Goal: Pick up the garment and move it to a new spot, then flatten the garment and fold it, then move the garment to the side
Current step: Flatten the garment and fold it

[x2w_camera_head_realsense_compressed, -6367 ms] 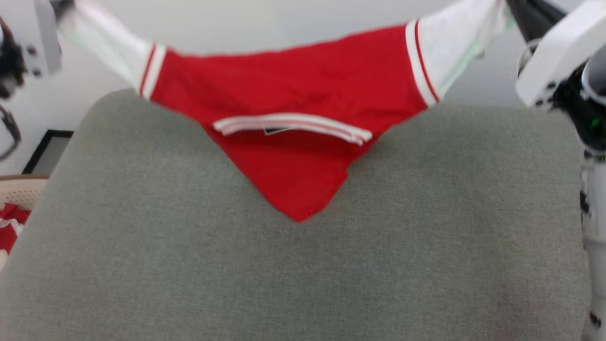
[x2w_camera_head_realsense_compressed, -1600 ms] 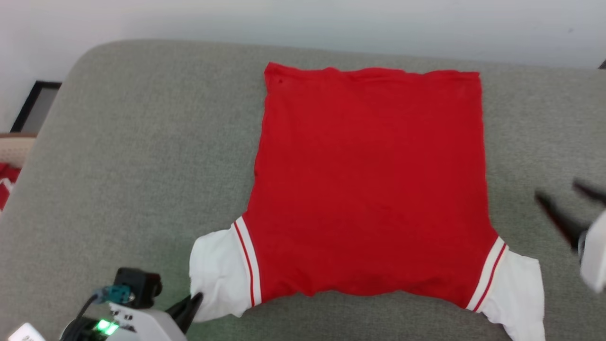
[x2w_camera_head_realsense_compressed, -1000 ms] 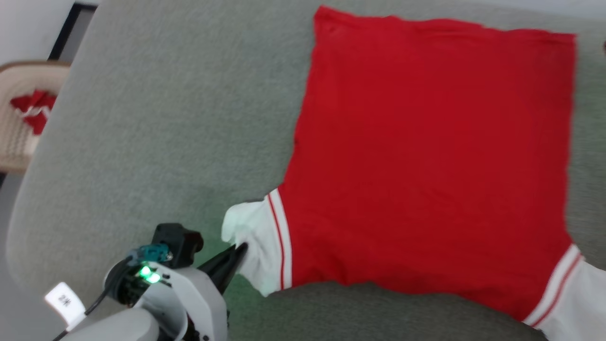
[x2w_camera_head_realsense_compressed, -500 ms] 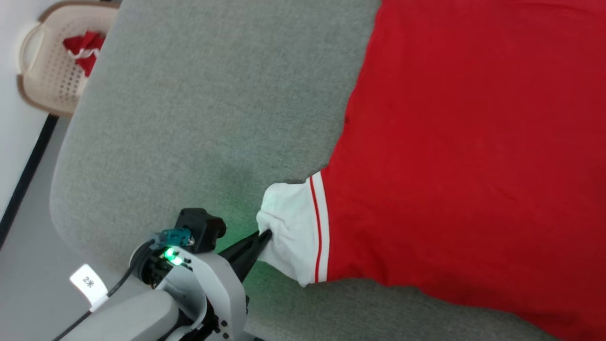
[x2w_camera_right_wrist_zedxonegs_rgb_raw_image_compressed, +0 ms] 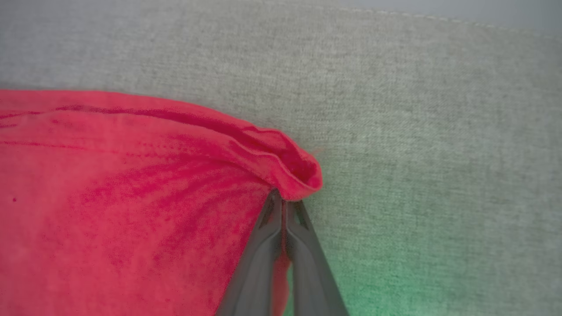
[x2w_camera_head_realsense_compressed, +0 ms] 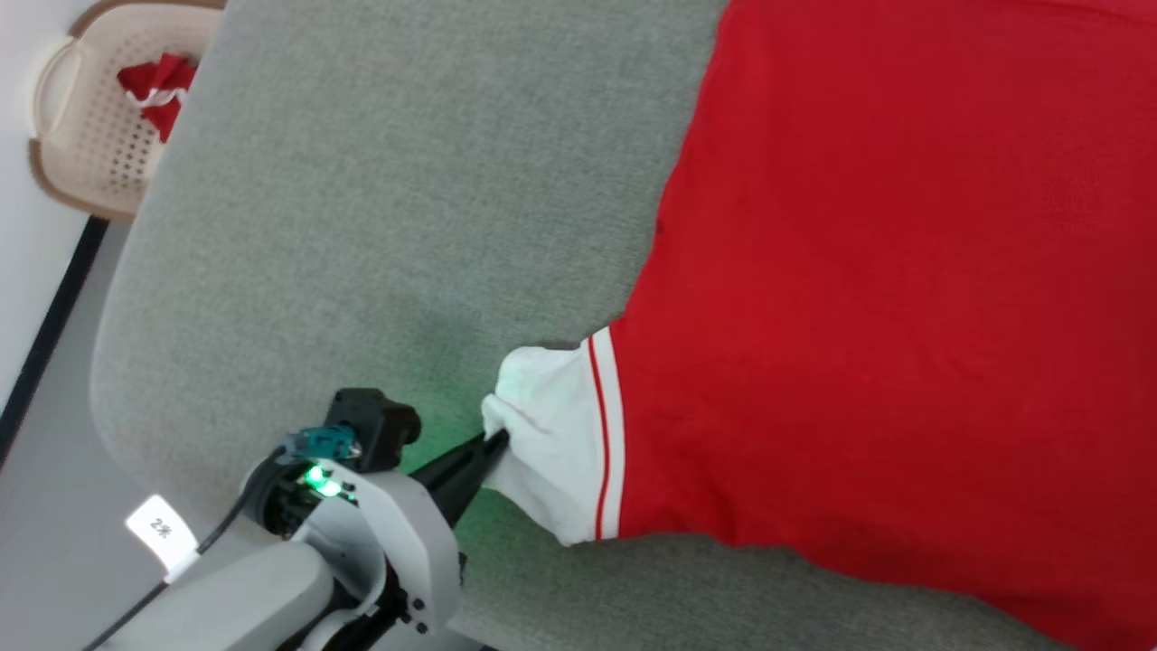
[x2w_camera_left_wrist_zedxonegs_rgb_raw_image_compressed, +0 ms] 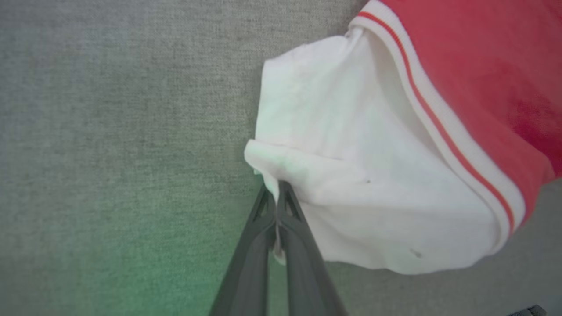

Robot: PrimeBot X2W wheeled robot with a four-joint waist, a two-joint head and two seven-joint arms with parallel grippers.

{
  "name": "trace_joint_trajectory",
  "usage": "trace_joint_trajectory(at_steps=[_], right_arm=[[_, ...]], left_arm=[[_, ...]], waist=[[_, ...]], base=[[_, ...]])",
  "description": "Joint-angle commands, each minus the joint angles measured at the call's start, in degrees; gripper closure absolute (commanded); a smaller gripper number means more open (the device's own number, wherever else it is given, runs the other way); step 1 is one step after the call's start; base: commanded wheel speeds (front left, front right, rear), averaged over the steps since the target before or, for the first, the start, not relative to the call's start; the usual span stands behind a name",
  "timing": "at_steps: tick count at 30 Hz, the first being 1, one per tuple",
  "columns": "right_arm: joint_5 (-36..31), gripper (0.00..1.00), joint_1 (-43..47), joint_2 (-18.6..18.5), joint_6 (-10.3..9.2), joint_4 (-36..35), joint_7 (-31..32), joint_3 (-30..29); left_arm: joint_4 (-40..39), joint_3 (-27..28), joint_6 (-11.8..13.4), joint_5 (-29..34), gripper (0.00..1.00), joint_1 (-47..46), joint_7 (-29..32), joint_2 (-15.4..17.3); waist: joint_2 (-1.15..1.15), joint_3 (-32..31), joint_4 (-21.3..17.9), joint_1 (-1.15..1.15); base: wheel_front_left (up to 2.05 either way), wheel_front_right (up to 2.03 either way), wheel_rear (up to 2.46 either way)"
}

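On grey, perhaps upholstered fabric (x2w_camera_head_realsense_compressed: 362, 226) lies the garment (x2w_camera_head_realsense_compressed: 904, 316).

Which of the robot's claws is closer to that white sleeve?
Left. The left gripper is shut on the edge of the white sleeve, touching it; the right gripper is shut on a red corner of the garment, away from that sleeve.
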Motion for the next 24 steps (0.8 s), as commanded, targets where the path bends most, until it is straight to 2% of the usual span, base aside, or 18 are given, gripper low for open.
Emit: trace_joint_trajectory(at_steps=[1,6,11,15,18,24], right_arm=[[-0.13,1.0,5.92,2.65,0.02,3.88,2.94,0.76],[1.74,1.0,6.39,5.5,0.04,1.11,1.12,4.42],[7.23,1.0,10.87,7.11,0.03,-4.96,0.44,11.96],[14.69,1.0,17.78,4.59,-0.02,-13.83,1.81,18.09],[20.54,1.0,24.38,1.42,-0.03,-23.09,4.14,21.22],[29.06,1.0,38.65,-4.12,-0.02,-40.57,9.34,20.97]], left_arm=[[0.46,0.25,0.23,-0.26,1.0,0.38,-0.2,0.41],[0.38,0.58,1.02,-0.86,1.0,1.57,-0.45,2.08],[-0.49,0.9,1.86,-2.03,1.0,3.21,-0.22,4.12],[-1.33,1.04,2.67,-2.76,1.0,4.47,-0.05,5.83],[-2.04,0.86,3.09,-3.06,1.0,5.06,0.54,7.04],[-3.2,0.78,3.87,-3.48,1.0,5.78,1.43,8.88]], waist=[[-0.01,-1.23,-1.27,0.0],[-0.01,-4.4,-4.36,0.0],[-0.01,-8.17,-7.82,0.0],[-0.01,-10.92,-10.28,0.0],[-0.01,-12.75,-11.93,0.0],[-0.01,-15.23,-14.26,0.0]], base=[[0.0,0.0,0.0],[0.0,0.0,0.0],[0.0,0.0,0.0],[0.0,0.0,0.0],[0.0,0.0,0.0],[0.0,0.0,0.0]])
